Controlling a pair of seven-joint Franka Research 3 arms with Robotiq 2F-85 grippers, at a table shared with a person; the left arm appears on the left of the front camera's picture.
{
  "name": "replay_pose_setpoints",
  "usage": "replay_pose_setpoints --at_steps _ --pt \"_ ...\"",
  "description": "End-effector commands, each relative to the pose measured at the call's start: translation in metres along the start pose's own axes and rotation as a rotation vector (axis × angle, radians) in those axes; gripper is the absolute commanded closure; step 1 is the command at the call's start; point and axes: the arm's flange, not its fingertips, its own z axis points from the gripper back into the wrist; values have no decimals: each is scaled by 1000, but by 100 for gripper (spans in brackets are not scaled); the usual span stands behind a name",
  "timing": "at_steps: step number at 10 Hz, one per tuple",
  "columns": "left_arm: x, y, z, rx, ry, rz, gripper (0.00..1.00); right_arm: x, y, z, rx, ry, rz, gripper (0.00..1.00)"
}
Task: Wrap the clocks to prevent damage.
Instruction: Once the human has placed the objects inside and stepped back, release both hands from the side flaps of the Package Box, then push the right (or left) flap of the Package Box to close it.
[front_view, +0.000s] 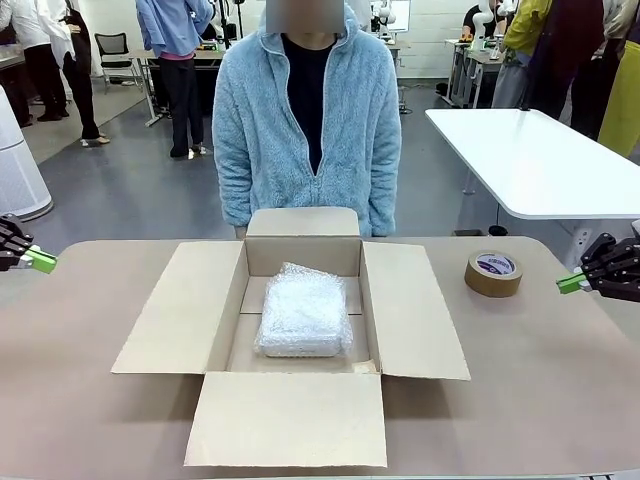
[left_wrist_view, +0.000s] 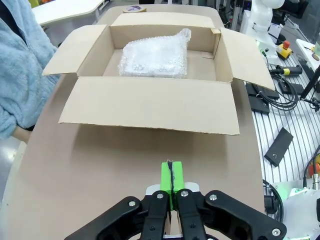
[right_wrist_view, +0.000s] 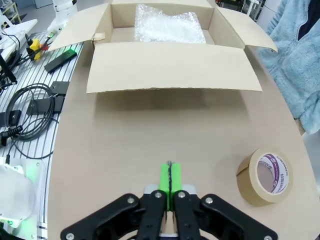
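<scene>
The clocks (front_view: 304, 312) show as one pillow-like bundle in whitish bubble wrap lying on the floor of an open cardboard box (front_view: 410, 310) at mid table; no clock face is visible. The same bundle (left_wrist_view: 155, 57) (right_wrist_view: 170, 24) lies in the box (left_wrist_view: 150, 102) (right_wrist_view: 170, 67) in both wrist views. My left gripper (front_view: 45, 261) (left_wrist_view: 171, 176) hovers at the table's left edge, shut and empty, green pads pressed together. At the right edge my right gripper (front_view: 568, 284) (right_wrist_view: 170, 177) is likewise shut on nothing. Both are well apart from the box.
A brown tape roll (front_view: 493, 273) (right_wrist_view: 265, 176) lies flat on the table right of the box, near my right gripper. A person in a light blue fleece (front_view: 305, 120) stands at the far side behind the box. All box flaps lie spread outward.
</scene>
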Motion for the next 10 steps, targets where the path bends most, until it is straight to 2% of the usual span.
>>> replay_pose_setpoints --at_steps 1,10 --pt "0 1 0 2 -20 -7 100 1 1 -2 -16 -32 9 99" --pt "0 1 0 2 -20 -7 100 1 1 -2 -16 -32 9 99"
